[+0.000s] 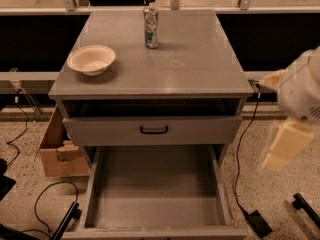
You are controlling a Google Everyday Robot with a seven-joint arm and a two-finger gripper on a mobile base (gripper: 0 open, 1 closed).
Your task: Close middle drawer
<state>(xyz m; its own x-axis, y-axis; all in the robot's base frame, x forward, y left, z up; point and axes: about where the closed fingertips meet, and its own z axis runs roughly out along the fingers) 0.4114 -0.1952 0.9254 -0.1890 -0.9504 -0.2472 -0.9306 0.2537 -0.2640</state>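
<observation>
The middle drawer [155,194] of the grey cabinet [200,69] is pulled far out toward me. It is wide, deep and empty. Its low front [155,233] lies at the bottom edge of the view, and its handle is hidden. Above it is the top drawer [110,130], with a small black handle [154,130] and a dark gap over its front. The lowest drawer is out of view. My gripper [283,148] is a cream-white shape hanging in the air to the right of the cabinet, higher than the open drawer and apart from it.
A cream bowl [91,59] and a drink can [150,28] stand on the cabinet top. A cardboard box [57,151] sits on the floor to the left. Black cables [45,204] lie on the floor at left, and another cable [242,149] runs to a black plug block [259,223] at right.
</observation>
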